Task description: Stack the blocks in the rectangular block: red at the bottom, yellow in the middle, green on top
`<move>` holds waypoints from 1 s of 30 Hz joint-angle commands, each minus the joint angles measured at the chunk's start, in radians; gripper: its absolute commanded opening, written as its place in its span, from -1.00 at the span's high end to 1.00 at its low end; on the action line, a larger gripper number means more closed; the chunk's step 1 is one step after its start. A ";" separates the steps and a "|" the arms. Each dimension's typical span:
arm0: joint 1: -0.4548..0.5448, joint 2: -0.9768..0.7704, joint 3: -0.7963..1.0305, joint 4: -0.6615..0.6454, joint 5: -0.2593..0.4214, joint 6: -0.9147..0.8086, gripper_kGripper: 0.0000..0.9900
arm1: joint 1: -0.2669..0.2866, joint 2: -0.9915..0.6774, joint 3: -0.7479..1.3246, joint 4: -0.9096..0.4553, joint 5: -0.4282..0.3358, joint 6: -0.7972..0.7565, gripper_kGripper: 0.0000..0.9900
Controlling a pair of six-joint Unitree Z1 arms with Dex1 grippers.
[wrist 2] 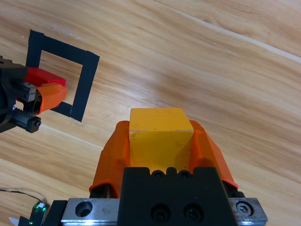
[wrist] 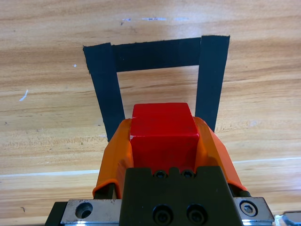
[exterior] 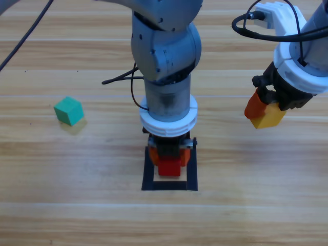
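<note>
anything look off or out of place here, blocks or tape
Nothing stands out. The left gripper holds the red cube at the tape square, the right gripper holds the yellow cube off to the side, and the green cube sits alone, turned askew to the table's grain.

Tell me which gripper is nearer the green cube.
Left. The left gripper, shut on the red cube over the tape square, is nearer the green cube; the right gripper, holding the yellow cube, is farther.

The left arm comes down from the top centre, its grey wrist pointing almost straight down, and its end effector (exterior: 169,159) sits low near the desk with both orange jaws closed on a red cube (wrist: 163,134). The right arm enters at the upper right, its end effector (exterior: 265,114) raised and tilted, jaws clamped on a yellow cube (wrist 2: 160,136).
</note>
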 commanded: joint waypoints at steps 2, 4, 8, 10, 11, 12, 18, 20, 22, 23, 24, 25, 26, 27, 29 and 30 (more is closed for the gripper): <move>-0.016 0.066 -0.013 0.011 0.020 -0.029 0.91 | -0.033 0.042 0.031 -0.017 0.009 -0.002 0.64; -0.017 0.066 -0.013 0.011 0.023 -0.037 0.91 | -0.033 0.042 0.031 -0.017 0.009 -0.003 0.64; -0.025 0.069 -0.015 0.011 0.026 -0.046 0.91 | -0.033 0.042 0.033 -0.021 0.009 -0.005 0.64; -0.026 0.069 -0.015 0.011 0.026 -0.049 0.91 | -0.033 0.044 0.034 -0.022 0.009 -0.006 0.64; -0.026 0.069 -0.015 0.009 0.026 -0.051 0.91 | -0.033 0.044 0.034 -0.024 0.009 -0.006 0.64; -0.026 0.069 -0.015 0.011 0.026 -0.051 0.91 | -0.033 0.044 0.034 -0.024 0.009 -0.006 0.64; -0.029 0.067 -0.016 0.011 0.028 -0.061 0.91 | -0.033 0.044 0.034 -0.027 0.009 -0.008 0.64; -0.031 0.069 -0.019 0.009 0.029 -0.066 0.89 | -0.033 0.044 0.036 -0.028 0.009 -0.008 0.64; -0.033 0.069 -0.022 0.009 0.029 -0.068 0.89 | -0.033 0.044 0.036 -0.030 0.009 -0.010 0.64; -0.034 0.069 -0.024 0.009 0.029 -0.069 0.89 | -0.033 0.044 0.037 -0.031 0.009 -0.010 0.64; -0.034 0.070 -0.024 0.009 0.031 -0.071 0.89 | -0.033 0.044 0.037 -0.031 0.009 -0.010 0.64; -0.034 0.070 -0.025 0.009 0.031 -0.071 0.89 | -0.033 0.044 0.039 -0.033 0.009 -0.011 0.64; -0.034 0.072 -0.025 0.009 0.033 -0.072 0.89 | -0.033 0.044 0.042 -0.036 0.009 -0.013 0.64; -0.034 0.072 -0.025 0.009 0.033 -0.072 0.89 | -0.033 0.044 0.045 -0.040 0.009 -0.013 0.64; -0.034 0.073 -0.025 0.009 0.034 -0.077 0.89 | -0.033 0.044 0.048 -0.042 0.009 -0.011 0.64; -0.034 0.075 -0.027 0.009 0.034 -0.077 0.89 | -0.033 0.044 0.048 -0.042 0.009 -0.013 0.64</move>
